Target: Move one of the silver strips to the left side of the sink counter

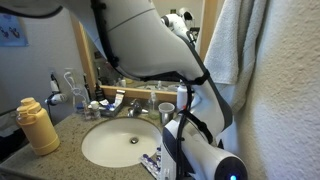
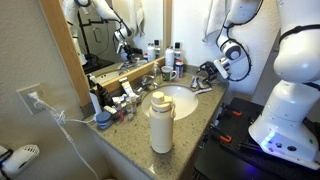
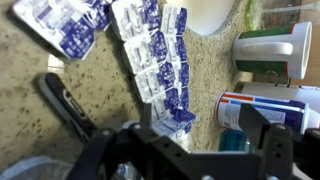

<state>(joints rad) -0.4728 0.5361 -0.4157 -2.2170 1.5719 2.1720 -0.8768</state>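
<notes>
1. the gripper (image 3: 188, 150) is hovering, jaws spread and empty, over the silver strip (image 3: 160, 70).
2. the strip is lying on the sink counter (image 3: 22, 90) beside the basin (image 1: 112, 146); grasping it and carrying it left are, i judge, still waiting.

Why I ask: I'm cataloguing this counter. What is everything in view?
basin: one, white, sunk in the speckled counter
faucet: one, chrome, behind the basin
silver strips: three, silver with blue print, side by side on the counter
razor: one, black, beside the strips
cup: one, white, near the basin
tube: one, white, red and blue, beside the cup
bottle: one, yellow, by the basin
towel: one, white, hanging
tool: one, black, open over the strips' end
</notes>
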